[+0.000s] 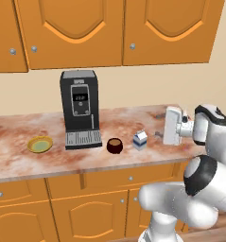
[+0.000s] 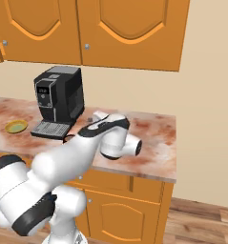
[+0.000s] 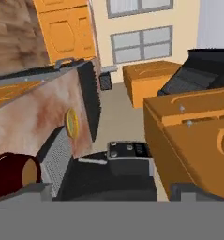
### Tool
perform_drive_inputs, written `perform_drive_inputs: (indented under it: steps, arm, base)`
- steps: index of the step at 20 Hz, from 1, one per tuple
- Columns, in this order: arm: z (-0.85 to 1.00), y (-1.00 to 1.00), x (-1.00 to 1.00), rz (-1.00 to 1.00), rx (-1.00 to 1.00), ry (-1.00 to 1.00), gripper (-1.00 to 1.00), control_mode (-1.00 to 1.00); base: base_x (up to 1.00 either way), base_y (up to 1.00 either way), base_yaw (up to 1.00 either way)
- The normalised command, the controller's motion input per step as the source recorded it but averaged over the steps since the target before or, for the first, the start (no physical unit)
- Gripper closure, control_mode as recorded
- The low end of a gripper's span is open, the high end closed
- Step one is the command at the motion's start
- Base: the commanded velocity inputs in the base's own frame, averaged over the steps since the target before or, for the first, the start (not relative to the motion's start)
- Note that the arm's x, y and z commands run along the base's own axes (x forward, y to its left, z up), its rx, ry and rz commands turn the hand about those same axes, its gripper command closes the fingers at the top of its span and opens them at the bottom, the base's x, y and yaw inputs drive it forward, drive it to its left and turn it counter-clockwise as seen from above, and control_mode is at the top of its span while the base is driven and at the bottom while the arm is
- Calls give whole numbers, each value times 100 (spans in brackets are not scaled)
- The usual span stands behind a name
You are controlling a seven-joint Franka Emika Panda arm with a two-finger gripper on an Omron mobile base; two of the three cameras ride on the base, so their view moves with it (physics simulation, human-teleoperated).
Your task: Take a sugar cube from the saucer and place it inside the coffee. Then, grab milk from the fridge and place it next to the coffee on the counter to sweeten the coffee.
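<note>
Milk (image 1: 140,140) sits upright on the desk (image 1: 20,160), just right of the coffee (image 1: 114,145) and apart from it; saucer (image 1: 40,144) far left, past the coffee machine (image 1: 79,108). I can't make out any sugar cube. My gripper (image 1: 173,125) hangs right of the carton, jaws released and holding nothing. I judge the carton light, stiff enough but crushable, a bit slick; I'd take it across the flat side walls at mid-height, below the gable.

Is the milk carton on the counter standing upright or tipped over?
Upright. The milk carton stands on its base on the counter, gabled top up, right beside the coffee.
</note>
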Motion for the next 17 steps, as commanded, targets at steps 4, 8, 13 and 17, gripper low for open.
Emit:
perform_drive_inputs:
  steps: [4,8,13,17]
  arm:
    - [22,54,-93,11,-50,-99,-100,-100]
    - [0,75,-86,7,-59,-100,-100,-100]
    - [7,14,-18,2,-8,-19,-100,-100]
    - [0,0,0,0,0,0,-100,-100]
  base:
    - [0,0,0]
    - [0,0,0]
    - [0,0,0]
    - [0,0,0]
